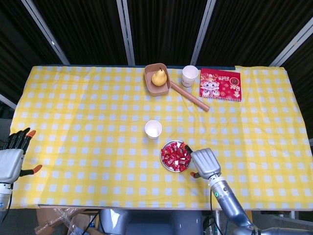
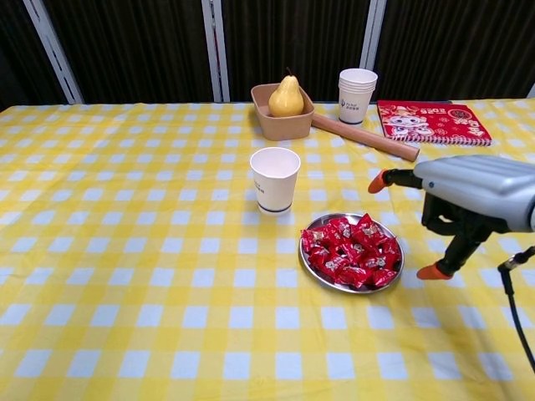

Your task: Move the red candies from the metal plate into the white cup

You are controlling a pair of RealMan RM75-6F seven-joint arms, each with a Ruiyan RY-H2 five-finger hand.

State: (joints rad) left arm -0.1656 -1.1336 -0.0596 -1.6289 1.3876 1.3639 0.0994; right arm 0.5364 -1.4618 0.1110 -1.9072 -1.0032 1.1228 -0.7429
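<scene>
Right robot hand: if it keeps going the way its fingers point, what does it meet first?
Probably the red candies on the metal plate; the right robot hand points at them, though its height above is unclear.

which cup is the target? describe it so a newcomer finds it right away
On the yellow checked tablecloth, find the metal plate of red candies near the middle. The white cup stands alone just behind and left of it, unlike the stack of cups at the far edge.

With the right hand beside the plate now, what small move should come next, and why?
Probably bring the right hand a little further left and lower it onto the red candies to pinch one. It hangs open beside the metal plate, holding nothing, and the white cup stands just beyond the plate.
</scene>
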